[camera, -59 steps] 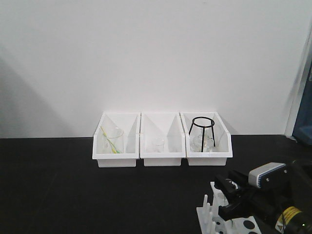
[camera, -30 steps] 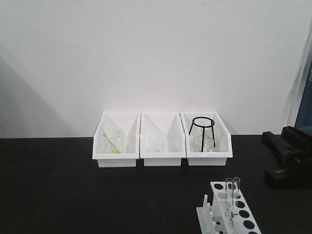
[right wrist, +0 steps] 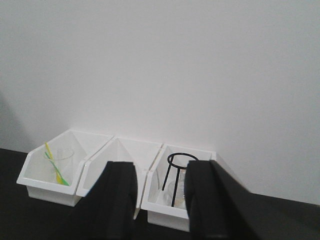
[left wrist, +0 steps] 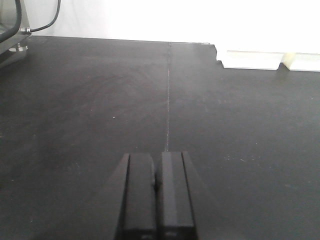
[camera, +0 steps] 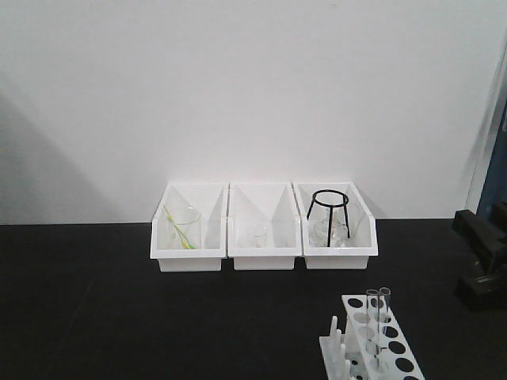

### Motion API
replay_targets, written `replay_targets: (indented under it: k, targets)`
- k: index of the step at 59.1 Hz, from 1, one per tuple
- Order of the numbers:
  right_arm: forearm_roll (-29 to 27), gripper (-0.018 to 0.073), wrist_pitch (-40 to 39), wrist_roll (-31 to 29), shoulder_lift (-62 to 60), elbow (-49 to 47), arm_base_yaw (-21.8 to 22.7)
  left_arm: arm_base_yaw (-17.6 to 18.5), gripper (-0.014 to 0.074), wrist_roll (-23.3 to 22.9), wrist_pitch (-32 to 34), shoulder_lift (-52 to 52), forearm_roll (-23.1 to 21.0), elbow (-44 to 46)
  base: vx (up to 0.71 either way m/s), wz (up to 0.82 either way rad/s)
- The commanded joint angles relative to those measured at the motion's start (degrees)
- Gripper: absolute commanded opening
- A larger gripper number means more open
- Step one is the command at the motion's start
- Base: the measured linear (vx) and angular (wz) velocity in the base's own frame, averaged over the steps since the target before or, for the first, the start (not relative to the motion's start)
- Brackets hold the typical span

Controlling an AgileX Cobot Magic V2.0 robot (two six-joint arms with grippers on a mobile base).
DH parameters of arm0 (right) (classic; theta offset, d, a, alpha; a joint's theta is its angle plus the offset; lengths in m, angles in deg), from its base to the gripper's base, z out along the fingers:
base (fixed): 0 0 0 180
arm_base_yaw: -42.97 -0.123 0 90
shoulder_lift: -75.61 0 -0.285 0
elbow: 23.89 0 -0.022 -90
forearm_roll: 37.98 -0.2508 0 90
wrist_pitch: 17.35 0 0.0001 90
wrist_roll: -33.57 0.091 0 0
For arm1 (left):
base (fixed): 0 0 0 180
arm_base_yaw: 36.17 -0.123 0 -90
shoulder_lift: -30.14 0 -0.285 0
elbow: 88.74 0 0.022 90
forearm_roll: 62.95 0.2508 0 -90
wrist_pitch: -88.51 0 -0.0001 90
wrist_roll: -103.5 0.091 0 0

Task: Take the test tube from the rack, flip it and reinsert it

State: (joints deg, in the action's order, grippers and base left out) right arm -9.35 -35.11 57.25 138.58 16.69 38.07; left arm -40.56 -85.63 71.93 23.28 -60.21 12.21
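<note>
Two clear test tubes stand upright side by side in the white rack (camera: 374, 348) at the front right of the black tabletop (camera: 119, 301) — which is the test tube (camera: 384, 321) meant is unclear. Left tool (left wrist: 156, 192) is closed, empty; right tool (right wrist: 159, 200) gapes apart, empty, facing three white bins (camera: 263, 229)

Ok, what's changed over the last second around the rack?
The right arm, which was over the rack a second ago, has pulled away to the right edge; its gripper is open and empty. Two test tubes stand upright in the rack. The three white bins and their glassware haven't moved; the left gripper is shut.
</note>
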Motion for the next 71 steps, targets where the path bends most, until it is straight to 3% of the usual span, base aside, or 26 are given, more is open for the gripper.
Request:
replay_targets:
  k: [1, 15, 21, 27, 33, 39, 43, 57, 71]
  targets:
    - [-0.6, 0.034, -3.9, 0.1, -0.9, -1.5, 0.3, 0.4, -0.0006, 0.0, 4.9, 0.7, -0.3, 0.0, 0.0, 0.0]
    - [-1.2, 0.0308, 0.0, -0.5, -3.8, -1.5, 0.3, 0.4, -0.0006, 0.0, 4.9, 0.7, -0.3, 0.0, 0.0, 0.0]
    - [-7.0, 0.0268, 8.0, -3.7, -9.2, -1.4, 0.3, 0.4, -0.0006, 0.0, 4.9, 0.7, -0.3, 0.0, 0.0, 0.0]
    - [-14.6, 0.0209, 15.2, -13.8, -15.8, 0.8, 0.3, 0.4, -0.0006, 0.0, 4.9, 0.7, -0.3, 0.0, 0.0, 0.0]
    - [-21.6, 0.0137, 15.4, -26.5, -24.2, 7.5, 0.3, 0.4, -0.0006, 0.0, 4.9, 0.7, -0.3, 0.0, 0.0, 0.0]
    - [-29.8, 0.0071, 15.1, -32.8, -32.5, 14.9, 0.3, 0.4, -0.0006, 0.0, 4.9, 0.7, -0.3, 0.0, 0.0, 0.0]
    - [-32.3, 0.002, 15.2, -35.2, -39.3, 20.3, 0.3, 0.4, -0.0006, 0.0, 4.9, 0.7, -0.3, 0.0, 0.0, 0.0]
    - [-32.4, -0.0013, 20.5, -30.6, -56.9, 34.3, 0.3, 0.4, -0.0006, 0.0, 4.9, 0.7, -0.3, 0.0, 0.0, 0.0]
    - [-30.3, -0.0013, 25.2, -25.2, -56.4, 38.4, 0.3, 0.4, -0.0006, 0.0, 5.0, 0.6, -0.3, 0.0, 0.0, 0.0]
